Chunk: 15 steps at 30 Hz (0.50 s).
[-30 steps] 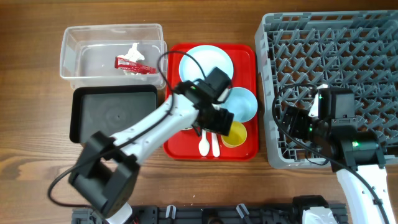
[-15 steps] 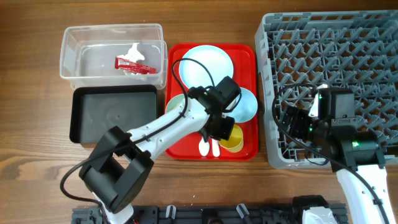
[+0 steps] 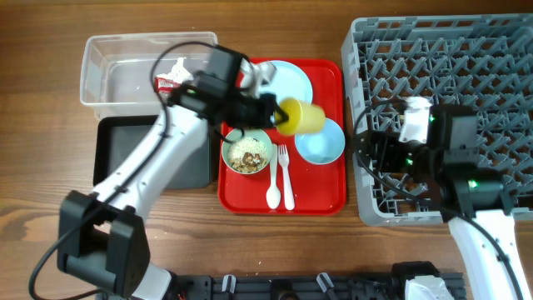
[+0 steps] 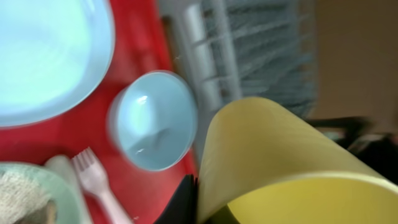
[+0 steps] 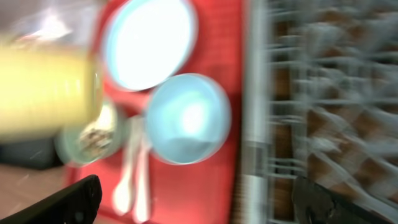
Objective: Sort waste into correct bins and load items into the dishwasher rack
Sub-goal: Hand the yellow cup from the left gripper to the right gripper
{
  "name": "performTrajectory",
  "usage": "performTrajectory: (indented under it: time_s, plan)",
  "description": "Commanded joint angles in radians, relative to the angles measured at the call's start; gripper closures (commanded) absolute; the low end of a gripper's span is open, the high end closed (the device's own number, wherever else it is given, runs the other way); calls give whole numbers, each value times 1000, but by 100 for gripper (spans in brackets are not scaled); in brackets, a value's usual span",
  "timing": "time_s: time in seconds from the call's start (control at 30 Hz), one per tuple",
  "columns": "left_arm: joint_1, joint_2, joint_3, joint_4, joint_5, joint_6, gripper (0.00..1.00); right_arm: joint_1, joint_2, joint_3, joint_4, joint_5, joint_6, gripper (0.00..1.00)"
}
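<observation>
The left end effector (image 3: pixel 273 112) is clamping the cup (image 3: pixel 301 117) by its rim, holding it tipped on its side above the red tray (image 3: pixel 321 190), between the plate (image 3: pixel 287 79) and the blue bowl (image 3: pixel 321 142). The green bowl (image 3: pixel 248 153) is holding scraps (image 3: pixel 246 157). The wrapper (image 3: pixel 172 82) is lying in the tub (image 3: pixel 117 83). The right end effector (image 5: pixel 196 196) is hovering, fingers spread wide, at the left edge of the rack (image 3: pixel 450 75).

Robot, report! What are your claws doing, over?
Left claw shut on yellow cup, above red tray. Right claw open at rack edge. Green bowl holds scraps.
</observation>
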Motion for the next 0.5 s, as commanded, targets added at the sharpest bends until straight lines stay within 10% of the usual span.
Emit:
performTrajectory:
  time_s: [0.0, 0.47]
  plan:
    - [75, 13, 3, 79, 344, -111, 96, -2, 76, 22, 10, -362, -157, 0]
    - [90, 14, 3, 101, 496, -117, 96, -3, 346, 22, 429, -1035, -239, 0]
